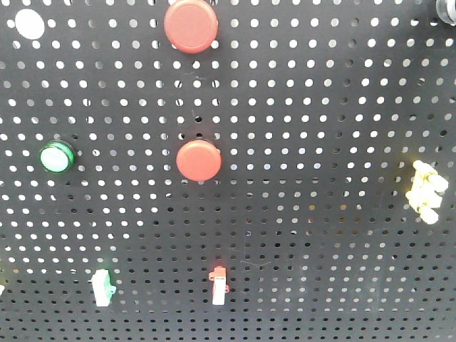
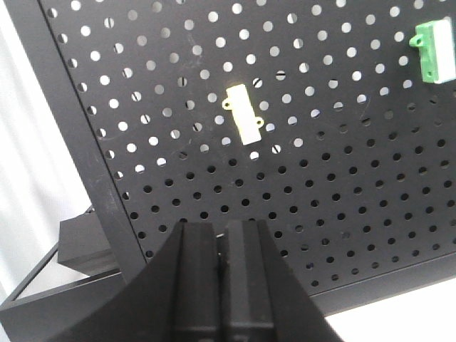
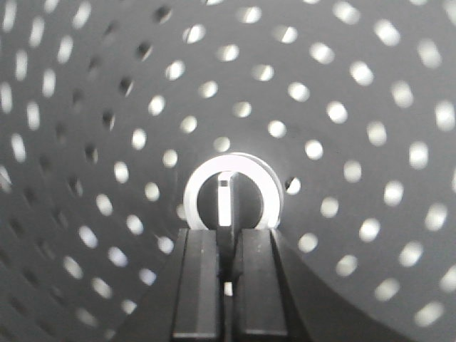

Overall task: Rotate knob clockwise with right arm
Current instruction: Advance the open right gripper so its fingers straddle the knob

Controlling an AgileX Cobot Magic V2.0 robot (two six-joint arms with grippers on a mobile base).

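Note:
In the right wrist view the knob is a black turn handle with a white line, set in a silver ring on the black pegboard. The white line stands upright. My right gripper is shut on the knob's handle, which runs down between the two fingers. The board around it is smeared in an arc. My left gripper is shut and empty, near the pegboard's lower left corner, below a pale yellow switch. Neither gripper shows in the front view; a dark part sits at its top right corner.
The pegboard carries two red round buttons, a green round button, a white disc, a yellow part, a green-white switch and a red-white switch. A green block is right of the left gripper.

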